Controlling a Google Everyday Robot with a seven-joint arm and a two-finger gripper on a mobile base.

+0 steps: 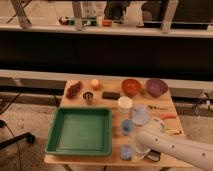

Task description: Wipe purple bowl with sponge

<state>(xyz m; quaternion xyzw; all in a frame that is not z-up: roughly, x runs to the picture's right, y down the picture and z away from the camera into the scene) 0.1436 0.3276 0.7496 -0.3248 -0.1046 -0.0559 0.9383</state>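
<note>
Gripper (142, 152) low over the front right edge of the tabletop (107, 104), just beside a small blue object (126, 151); we cannot tell whether it is open, closed or holding anything. We see the purple bowl (156, 87) well apart at the back right corner, beside 1 orange bowl (131, 86). 1 green tray (80, 131) fills the front left.

On 1 wooden table (106, 103) we count 1 green tray (80, 110), 2 bowls (1 purple bowl (156, 87), 1 orange bowl (131, 86)), 1 white cup (125, 104), 1 metal cup (88, 97), 1 dark block (111, 95); 1 gripper (141, 153) hangs over the front edge.
</note>
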